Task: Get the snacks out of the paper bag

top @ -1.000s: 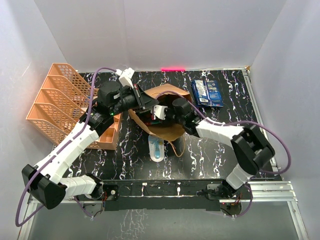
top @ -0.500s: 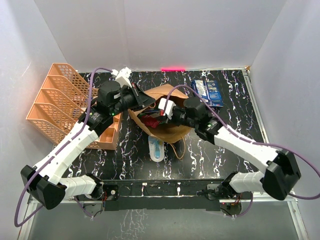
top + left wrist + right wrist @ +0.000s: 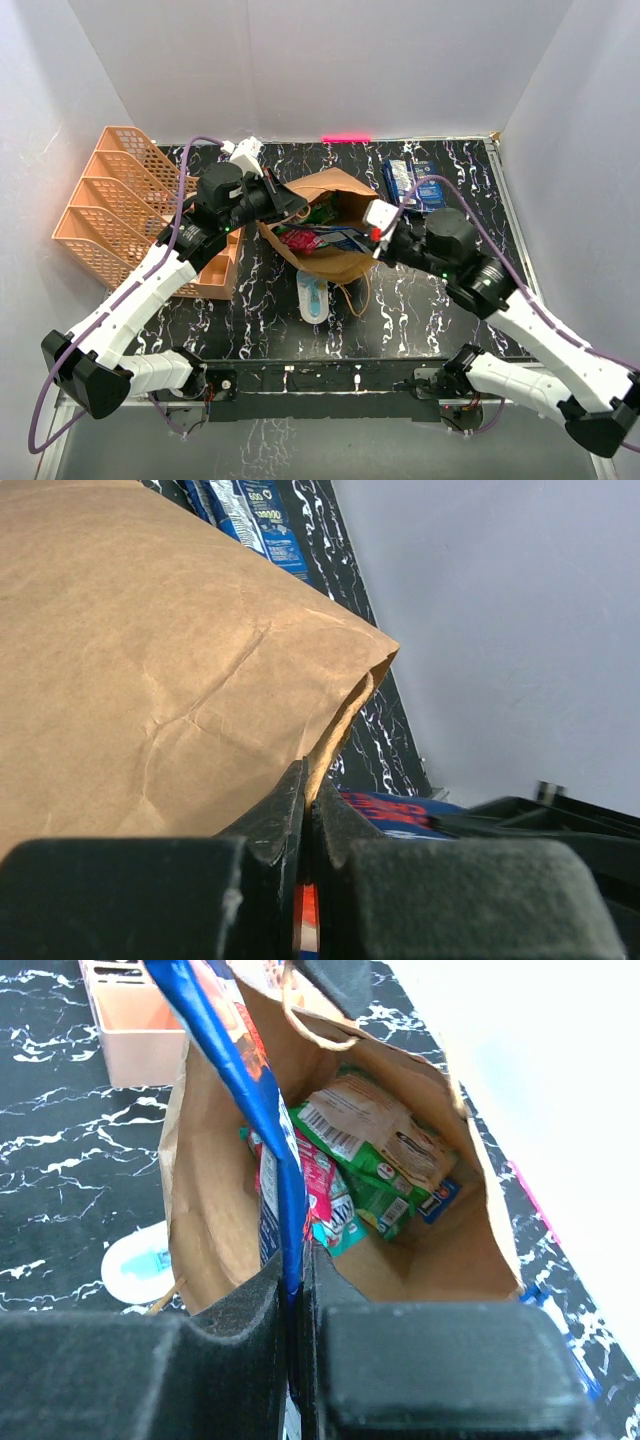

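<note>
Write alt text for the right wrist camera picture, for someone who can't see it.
The right end effector, shut, pinches a blue snack packet by its edge at the mouth of an open brown paper bag. Inside lie a green packet plus pink and tan ones. Beside the bag, a white and light-blue item rests on the black marbled table.

Marbled table [image 3: 260, 320]: paper bag [image 3: 335, 264], packets [image 3: 415, 185], trays [image 3: 110, 210].

One paper bag [image 3: 335, 266], one white-blue oblong item [image 3: 312, 297]

Paper bag [image 3: 335, 265] layout.
Bag rim between left jaws; one packet [image 3: 232, 1060] between right jaws, other snacks [image 3: 370, 1160] inside beyond.
</note>
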`<state>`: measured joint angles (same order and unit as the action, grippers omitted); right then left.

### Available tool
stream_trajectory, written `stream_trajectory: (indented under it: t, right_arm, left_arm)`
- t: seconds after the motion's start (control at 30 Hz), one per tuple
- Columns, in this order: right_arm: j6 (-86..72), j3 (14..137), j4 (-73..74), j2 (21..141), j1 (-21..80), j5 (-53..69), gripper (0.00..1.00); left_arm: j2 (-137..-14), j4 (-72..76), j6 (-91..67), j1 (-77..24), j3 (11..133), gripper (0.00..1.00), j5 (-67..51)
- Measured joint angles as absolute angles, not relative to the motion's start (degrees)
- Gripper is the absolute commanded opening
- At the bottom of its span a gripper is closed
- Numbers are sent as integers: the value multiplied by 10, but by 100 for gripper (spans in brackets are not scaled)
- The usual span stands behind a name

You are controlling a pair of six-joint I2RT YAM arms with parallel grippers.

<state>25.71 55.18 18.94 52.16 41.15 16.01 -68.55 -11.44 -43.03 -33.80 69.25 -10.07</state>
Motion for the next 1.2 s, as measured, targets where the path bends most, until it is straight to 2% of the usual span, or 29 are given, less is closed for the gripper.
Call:
stream_trajectory:
  t: [0.13, 0.3, 0.53, 0.63, 0.73, 0.87, 1.0, 1.2]
  right_arm:
    - [236, 574, 239, 457, 411, 129, 8]
    - [175, 620, 249, 410, 411, 32, 8]
    - [86, 662, 153, 452, 412, -251, 8]
    - [94, 664, 104, 514, 411, -378, 8]
    - [114, 688, 84, 609, 384, -444, 8]
    - [103, 761, 122, 772, 307, -449, 8]
    - [73, 873, 229, 921, 243, -441, 7]
    - [72, 971, 316, 1054, 194, -441, 8]
  left_arm:
    - [-686, -117, -425, -338, 693, 0, -95]
    - [-688, -116, -422, -336, 693, 0, -95]
    - [-690, -117, -420, -335, 693, 0, -95]
    - [-689, -123, -418, -335, 693, 0, -94]
    - [-687, -128, -417, -335, 693, 0, -93]
    - [-684, -136, -416, -335, 693, 0, -93]
    - [-681, -140, -416, -334, 693, 0, -94]
    - [-679, -143, -416, -334, 693, 0, -94]
